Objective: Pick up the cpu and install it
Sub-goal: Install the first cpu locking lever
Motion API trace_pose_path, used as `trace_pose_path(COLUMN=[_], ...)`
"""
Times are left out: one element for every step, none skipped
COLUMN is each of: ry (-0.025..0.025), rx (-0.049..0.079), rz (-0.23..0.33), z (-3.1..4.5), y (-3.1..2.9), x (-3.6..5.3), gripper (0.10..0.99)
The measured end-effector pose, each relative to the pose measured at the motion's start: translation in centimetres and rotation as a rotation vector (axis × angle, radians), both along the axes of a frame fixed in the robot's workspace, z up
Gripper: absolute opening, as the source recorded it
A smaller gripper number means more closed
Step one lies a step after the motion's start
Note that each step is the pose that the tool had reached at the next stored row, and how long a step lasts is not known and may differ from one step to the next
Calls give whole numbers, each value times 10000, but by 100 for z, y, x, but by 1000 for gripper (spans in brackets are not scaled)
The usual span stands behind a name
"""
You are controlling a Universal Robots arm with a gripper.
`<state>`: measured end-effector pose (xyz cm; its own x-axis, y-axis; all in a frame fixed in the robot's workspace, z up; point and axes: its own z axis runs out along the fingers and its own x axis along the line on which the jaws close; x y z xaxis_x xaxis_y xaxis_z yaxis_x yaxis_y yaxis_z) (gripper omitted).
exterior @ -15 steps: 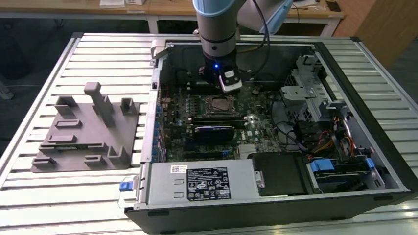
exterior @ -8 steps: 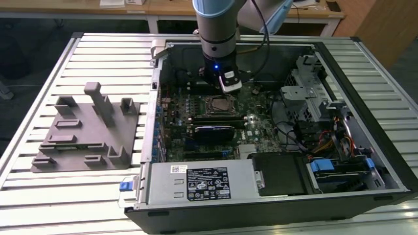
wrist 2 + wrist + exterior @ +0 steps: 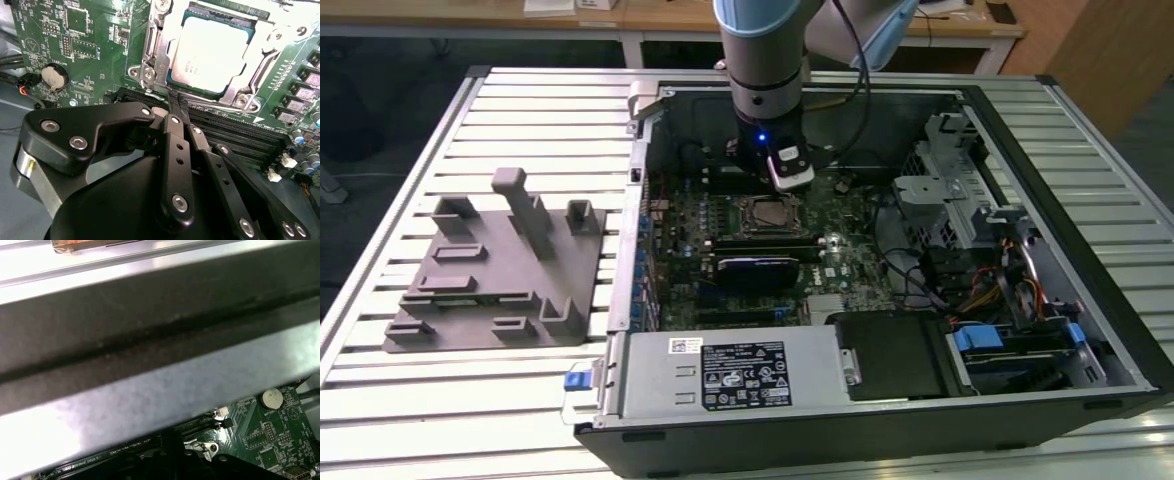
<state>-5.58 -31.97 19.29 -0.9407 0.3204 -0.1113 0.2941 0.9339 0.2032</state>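
- Fixture [image 3: 494, 265]: the grey block sits on the slatted table [image 3: 400, 150] at the exterior view's left, well apart from the work; I see no chip on it.
- Gripper [image 3: 176, 101]: in the second wrist view the two thin fingers [image 3: 172, 100] lie pressed together with nothing between them, so the claw is clenched and empty. It hangs over the motherboard [image 3: 761, 255], just beside the socket.
- Cpu [image 3: 212, 52]: its pale silver top lies flat inside the socket frame [image 3: 150, 47], square to it as far as I can judge.
- Judgement: the chip looks seated. Doing this step well means keeping the fingertips off the lid and moving straight, not sideways, near the memory slots [image 3: 240, 135].
- Case wall [image 3: 150, 340]: close by in the first wrist view; mind clearance there.
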Motion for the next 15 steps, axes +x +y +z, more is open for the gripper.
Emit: trace_pose_path(ry=[0, 0, 0, 0, 0, 0, 0, 0, 0, -1, -2, -2, -1, 0, 0], rx=[1, 0, -1, 1, 2, 1, 1, 0, 0, 2, 3, 3, 2, 0, 0], rz=[0, 0, 0, 1, 1, 0, 0, 0, 0, 0, 0, 0, 1, 2, 1], z=[3, 9, 17, 26, 36, 46, 56, 63, 68, 70, 70, 70, 70, 71, 71], y=[0, 0, 0, 0, 0, 0, 0, 0, 0, 0, 0, 0, 0, 0, 1], x=[0, 0, 0, 0, 0, 0, 0, 0, 0, 0, 0, 0, 0, -1, -3], gripper=[106, 106, 106, 106, 106, 106, 106, 106, 106, 106, 106, 106, 106, 106, 106])
